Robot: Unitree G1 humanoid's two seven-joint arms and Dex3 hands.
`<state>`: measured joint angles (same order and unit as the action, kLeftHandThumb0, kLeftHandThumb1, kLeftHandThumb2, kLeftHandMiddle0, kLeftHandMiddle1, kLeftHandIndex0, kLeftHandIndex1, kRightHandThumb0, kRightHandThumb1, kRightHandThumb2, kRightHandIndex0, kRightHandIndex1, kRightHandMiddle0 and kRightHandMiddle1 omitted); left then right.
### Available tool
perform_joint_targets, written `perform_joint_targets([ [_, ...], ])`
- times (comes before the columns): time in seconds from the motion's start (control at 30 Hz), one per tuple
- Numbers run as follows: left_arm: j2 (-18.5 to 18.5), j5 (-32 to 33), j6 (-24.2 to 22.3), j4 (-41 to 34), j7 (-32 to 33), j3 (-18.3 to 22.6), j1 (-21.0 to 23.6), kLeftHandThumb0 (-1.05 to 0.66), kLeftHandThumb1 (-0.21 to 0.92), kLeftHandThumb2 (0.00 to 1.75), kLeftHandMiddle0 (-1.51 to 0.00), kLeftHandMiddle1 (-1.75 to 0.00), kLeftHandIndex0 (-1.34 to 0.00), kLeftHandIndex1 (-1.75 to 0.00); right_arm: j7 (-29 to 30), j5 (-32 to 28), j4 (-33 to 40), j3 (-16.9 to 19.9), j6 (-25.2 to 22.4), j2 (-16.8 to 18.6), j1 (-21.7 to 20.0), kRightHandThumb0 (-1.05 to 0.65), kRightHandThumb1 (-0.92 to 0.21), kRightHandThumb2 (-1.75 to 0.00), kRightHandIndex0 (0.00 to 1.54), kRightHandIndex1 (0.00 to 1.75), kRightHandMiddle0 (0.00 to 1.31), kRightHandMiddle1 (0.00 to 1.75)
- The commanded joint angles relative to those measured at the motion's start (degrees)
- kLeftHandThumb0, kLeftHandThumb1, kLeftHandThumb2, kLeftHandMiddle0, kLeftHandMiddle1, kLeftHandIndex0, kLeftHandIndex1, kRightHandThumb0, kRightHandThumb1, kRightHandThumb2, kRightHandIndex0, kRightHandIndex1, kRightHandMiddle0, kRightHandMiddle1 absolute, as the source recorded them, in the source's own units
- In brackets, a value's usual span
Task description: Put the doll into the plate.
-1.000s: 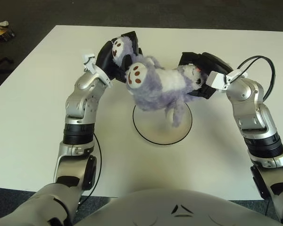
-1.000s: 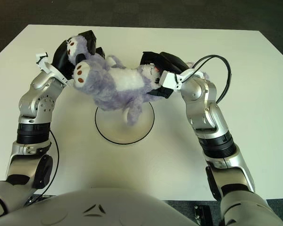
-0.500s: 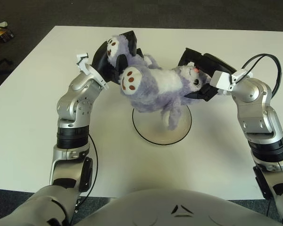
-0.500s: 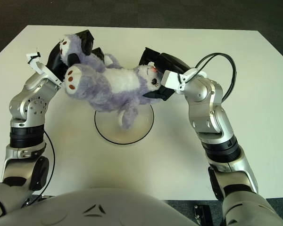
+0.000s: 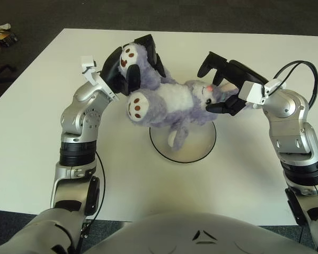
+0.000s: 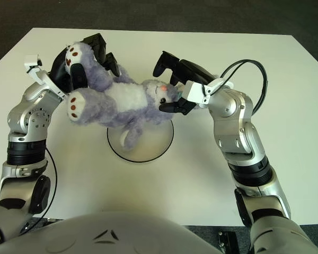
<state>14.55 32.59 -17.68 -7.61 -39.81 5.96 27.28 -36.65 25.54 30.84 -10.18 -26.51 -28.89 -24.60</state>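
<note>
A purple doll [image 5: 167,103] hangs above the white plate [image 5: 199,148] on the table [image 5: 32,132]. The left hand [image 5: 130,66] grips one of its legs; the right hand [image 5: 222,79], fingers spread, is beside its head.

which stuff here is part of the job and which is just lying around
Job: doll, held over the plate; left robot hand gripping one of its legs; right robot hand at its head.
Lying about: small items on the floor beyond the table.
</note>
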Motion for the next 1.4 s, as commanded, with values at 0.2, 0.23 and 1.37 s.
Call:
perform_joint_targets([
  [0.2, 0.9, -1.8, 7.2, 1.3, -2.5, 0.4, -1.5, -0.3, -0.04, 1.38, 0.0, -1.46, -0.05, -1.56, -0.2, -2.7, 1.5, 2.3, -2.4, -0.1, 1.1, -0.54, -0.14, -1.1, 0.05, 1.32, 0.0, 1.17],
  [0.23, 1.0, -1.1, 6.5, 1.3, -2.6, 0.4, -1.5, -0.3, -0.05, 1.39, 0.0, -1.44, -0.04, -1.54, -0.3, -3.2, 1.6, 2.4, -2.5, -0.2, 1.2, -0.54, -0.15, -1.1, 0.05, 1.32, 0.0, 1.17],
  [1.37, 2.4, 2.9, 6.7, 23.7, -20.8, 0.0, 9.6, -0.92, 0.86, 0.44, -0.04, -0.76, 0.0, -0.82, -1.8, -12.1, -0.8, 5.8, -0.2, -4.4, 1.1, -0.53, -0.17, -1.03, 0.0, 1.0, 0.0, 1.08],
])
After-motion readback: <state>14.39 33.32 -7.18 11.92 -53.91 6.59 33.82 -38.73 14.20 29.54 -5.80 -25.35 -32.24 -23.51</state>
